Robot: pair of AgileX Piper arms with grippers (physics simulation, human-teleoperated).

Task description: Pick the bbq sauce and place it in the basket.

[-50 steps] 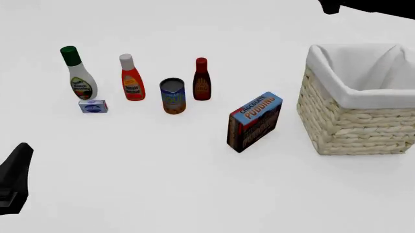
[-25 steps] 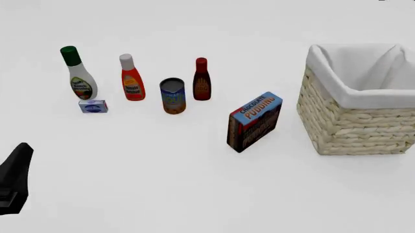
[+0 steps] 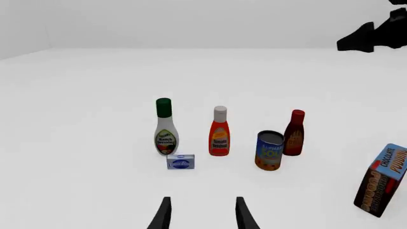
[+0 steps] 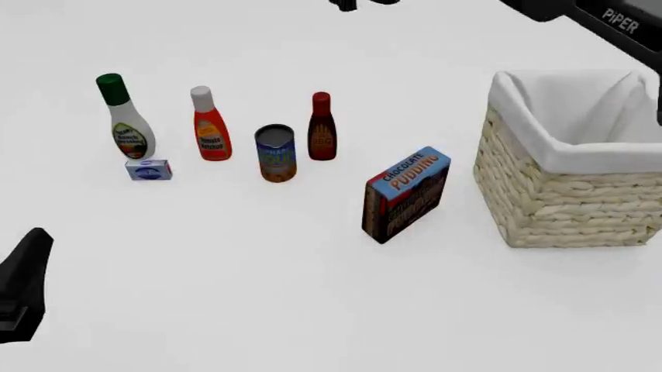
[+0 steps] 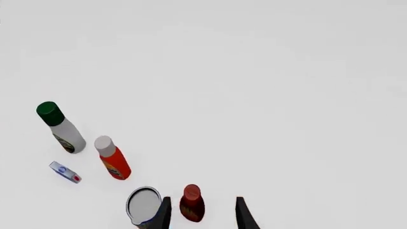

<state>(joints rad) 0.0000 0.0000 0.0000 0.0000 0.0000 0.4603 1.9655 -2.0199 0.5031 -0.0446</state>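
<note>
Slim dark brown bbq sauce bottle with red cap [image 4: 322, 128]: upright on white surface [image 4: 310, 294], beside blue can [image 4: 275, 153], ungrasped. Right gripper [image 5: 200, 210]: above it, fingers spread, empty. Left gripper [image 3: 200, 213]: spread, idle. Woven pale-tan basket with white liner [image 4: 563, 201]: well apart. Pick and placement outstanding.

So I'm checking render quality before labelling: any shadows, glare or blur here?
Front view: flat, even light, the bbq sauce and basket sharp, no cast shadows or glare on the table. Left wrist view: equally crisp, the left tool in focus. Right wrist view: sharp too, the right tool above the bottle, no blur.
</note>
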